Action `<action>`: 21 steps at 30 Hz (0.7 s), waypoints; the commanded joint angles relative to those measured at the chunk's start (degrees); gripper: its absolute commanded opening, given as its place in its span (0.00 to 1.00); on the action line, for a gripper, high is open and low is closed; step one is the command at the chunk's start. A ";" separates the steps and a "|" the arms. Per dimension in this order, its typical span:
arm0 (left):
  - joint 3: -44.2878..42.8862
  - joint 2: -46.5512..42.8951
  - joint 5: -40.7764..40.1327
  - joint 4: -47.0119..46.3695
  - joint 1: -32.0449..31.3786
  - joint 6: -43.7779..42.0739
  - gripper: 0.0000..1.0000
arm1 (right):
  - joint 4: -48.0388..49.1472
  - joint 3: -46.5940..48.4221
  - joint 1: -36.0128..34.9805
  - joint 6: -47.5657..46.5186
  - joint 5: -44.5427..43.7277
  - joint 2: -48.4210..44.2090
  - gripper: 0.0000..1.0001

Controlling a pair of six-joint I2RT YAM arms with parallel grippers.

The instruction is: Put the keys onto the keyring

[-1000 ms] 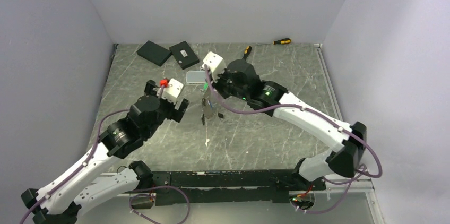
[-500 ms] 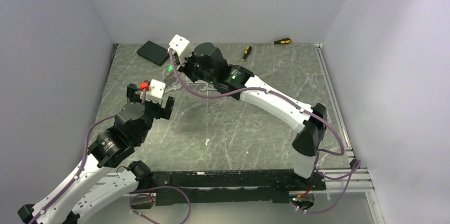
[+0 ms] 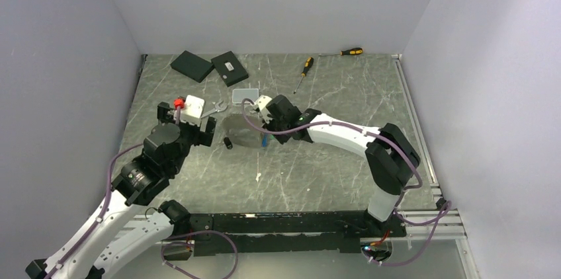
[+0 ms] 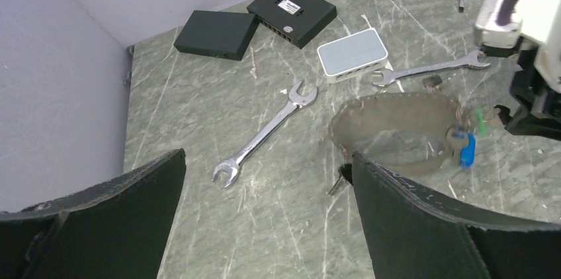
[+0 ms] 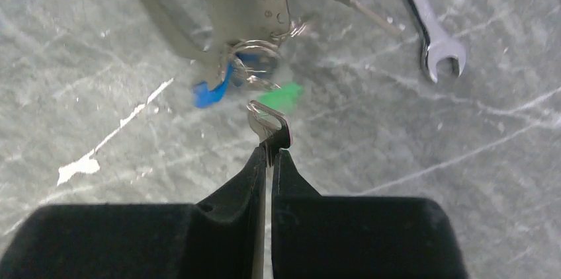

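The keyring [image 4: 403, 96], a thin silvery wire loop, hangs from my right gripper over the table; it also shows in the top view [image 3: 231, 119] and the right wrist view [image 5: 162, 18]. A blue-tagged key [image 4: 467, 149] and a green tag [image 4: 479, 120] sit at its right end. A black-tagged key [image 4: 341, 176] hangs on the loop's near left edge. My right gripper [image 5: 270, 150] is shut on a small metal key [image 5: 268, 127] next to the green tag [image 5: 281, 96] and blue tag [image 5: 208, 94]. My left gripper [image 4: 268, 157] is wide open and empty, left of the loop.
One silver wrench [image 4: 264, 135] lies ahead of the left gripper, another [image 4: 430, 71] beyond the loop. A white box [image 4: 350, 51] and two black boxes [image 4: 218, 33] [image 4: 291, 11] lie further back. Two screwdrivers [image 3: 304, 66] [image 3: 348, 51] lie at the far edge.
My right gripper swung up toward the back left, then came back down to the middle. The ring now hangs just over the table. My left arm drew back to the left.
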State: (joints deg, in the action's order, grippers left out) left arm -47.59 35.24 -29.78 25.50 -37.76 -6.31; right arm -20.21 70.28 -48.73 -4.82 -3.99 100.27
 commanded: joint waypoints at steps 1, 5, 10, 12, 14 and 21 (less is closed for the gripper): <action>-0.90 0.52 3.34 -2.45 2.15 1.65 0.99 | -0.14 -1.17 0.39 2.49 1.01 -7.45 0.00; -0.88 0.81 4.46 -2.16 3.27 2.29 0.99 | -0.98 -4.25 1.75 3.20 0.68 -8.10 0.00; -0.83 1.01 4.47 -2.12 3.40 2.33 0.99 | -3.14 -5.14 4.40 4.71 1.72 -6.03 0.00; -0.83 1.09 4.43 -2.12 3.40 2.19 0.99 | -3.94 -5.36 4.92 4.73 1.83 -5.32 0.00; -0.83 1.23 4.45 -2.15 3.39 2.14 0.99 | -4.20 -5.87 5.17 4.73 1.73 -4.98 0.00; -0.71 1.62 4.43 -2.25 3.57 2.00 0.99 | -5.03 -8.21 6.25 7.18 1.40 -3.92 0.00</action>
State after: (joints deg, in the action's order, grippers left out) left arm -47.59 36.62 -26.17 25.08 -34.57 -4.91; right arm -24.80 62.81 -43.20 0.54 -2.48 95.81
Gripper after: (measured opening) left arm 0.991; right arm 0.040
